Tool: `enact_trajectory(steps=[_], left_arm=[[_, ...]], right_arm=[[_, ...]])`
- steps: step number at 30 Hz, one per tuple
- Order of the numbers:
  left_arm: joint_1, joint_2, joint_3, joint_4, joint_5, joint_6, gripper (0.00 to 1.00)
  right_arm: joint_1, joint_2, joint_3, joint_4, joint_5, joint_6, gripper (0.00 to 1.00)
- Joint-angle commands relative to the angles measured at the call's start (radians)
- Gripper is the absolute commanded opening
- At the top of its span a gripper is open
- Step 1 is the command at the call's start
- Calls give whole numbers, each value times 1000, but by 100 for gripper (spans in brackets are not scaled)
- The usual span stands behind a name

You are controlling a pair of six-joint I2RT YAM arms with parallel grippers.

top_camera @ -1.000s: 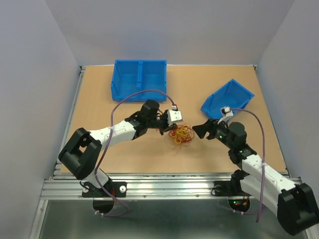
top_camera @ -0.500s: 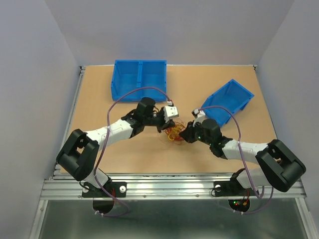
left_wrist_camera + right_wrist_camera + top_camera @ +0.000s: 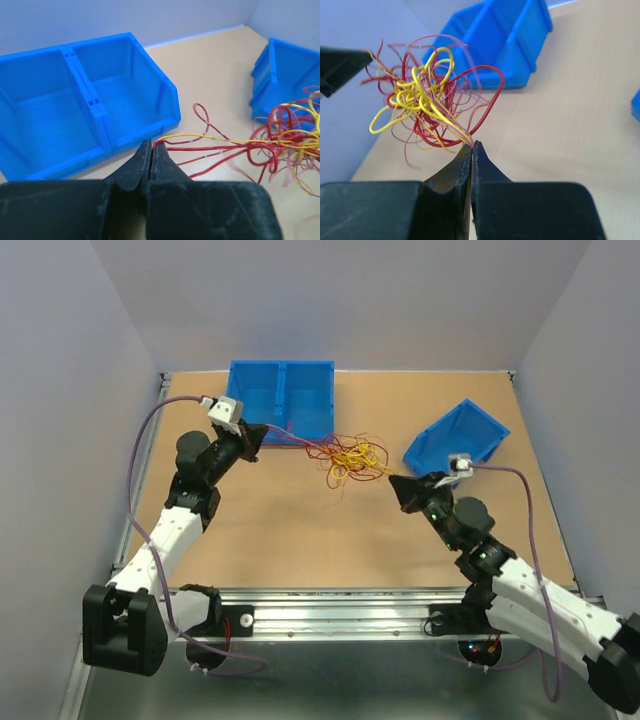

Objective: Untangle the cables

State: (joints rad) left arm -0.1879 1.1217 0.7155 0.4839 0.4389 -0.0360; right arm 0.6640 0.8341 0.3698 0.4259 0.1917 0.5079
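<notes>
The cables (image 3: 348, 454) form a tangle of thin red, yellow and pink wires, stretched between both grippers above the table. My left gripper (image 3: 264, 436) is shut on red and yellow strands (image 3: 210, 142) that run right from its tips (image 3: 151, 145) to the knot (image 3: 287, 137). My right gripper (image 3: 396, 483) is shut on yellow, pink and red strands at its tips (image 3: 472, 145), and the knot (image 3: 422, 97) hangs just beyond them. The left gripper shows as a dark shape (image 3: 337, 65) at the left edge of the right wrist view.
A blue two-compartment bin (image 3: 280, 398) stands at the back, right behind the left gripper (image 3: 85, 100). A single blue bin (image 3: 458, 438) lies tilted at the right, just behind the right gripper. The table has a metal rail along its left edge (image 3: 150, 455).
The right gripper closed on the tangle and drew back to the right. The left arm swung left and back toward the double bin, pulling its strands and stretching the tangle out.
</notes>
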Motion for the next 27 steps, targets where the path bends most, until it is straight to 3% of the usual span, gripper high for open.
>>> enact_trajectory(steps=[1,7,9,11,12,15,16,18,21,23,27], left_arm=[[83,-97,-45,219,-339,-113,0],[113,-190,-83,231,-499,-156,0],[130,-220,-91,235,-473,-151,0],[130,-230,-109,266,-300,-110,0],[130,-232,-123,291,-61,-99,0],[87,-201,-133,381,336,-65,0],[61,-201,-120,355,348,-42,0],[10,-212,-113,323,374,19,0],[-43,-230,-117,315,496,30,0],[-85,-243,-117,288,558,92,1],[-186,-281,-117,187,629,191,4]], right_arm=[[-14,-253,-110,-209,362,66,0],[-15,-596,-172,-410,557,168,0],[-15,-711,-184,-423,563,141,0],[-17,-736,-181,-423,442,85,0],[-14,-721,-175,-423,401,77,1],[-15,-586,-137,-356,180,23,1],[-15,-545,-129,-336,85,17,1],[-15,-401,-120,-235,-86,-29,26],[-14,-255,-129,-36,-271,-83,79],[-14,-119,-135,78,-424,-95,85],[14,75,-117,293,-520,-120,87]])
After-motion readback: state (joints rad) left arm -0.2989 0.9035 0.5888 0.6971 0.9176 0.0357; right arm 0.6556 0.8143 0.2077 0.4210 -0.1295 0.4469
